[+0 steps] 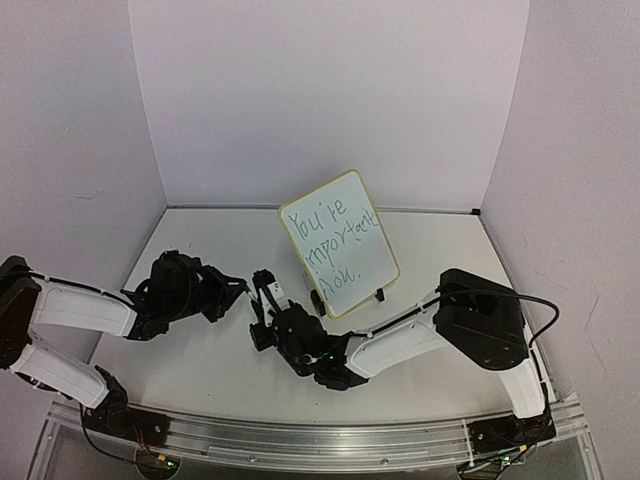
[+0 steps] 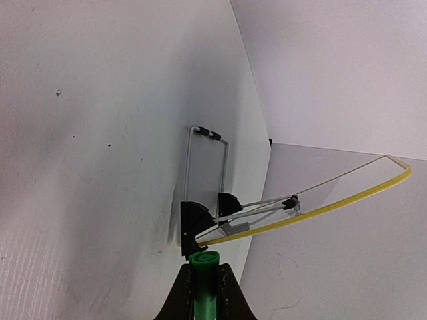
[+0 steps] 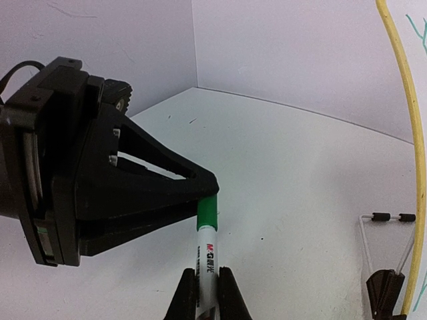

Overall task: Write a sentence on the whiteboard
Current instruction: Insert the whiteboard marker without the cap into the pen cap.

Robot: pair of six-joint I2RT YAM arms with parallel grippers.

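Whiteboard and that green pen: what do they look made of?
The whiteboard has a smooth white face, probably a coated sheet, and its pale-yellow rim looks like plastic or rubber. Its stand is thin grey wire, likely metal, with black end caps. The marker looks plastic: a white printed barrel with a green cap.

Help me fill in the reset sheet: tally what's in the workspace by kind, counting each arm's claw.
Whiteboard: 1
Green marker: 1
Claws: 2 (left claw, right claw, both shut on the marker)
Total: 4
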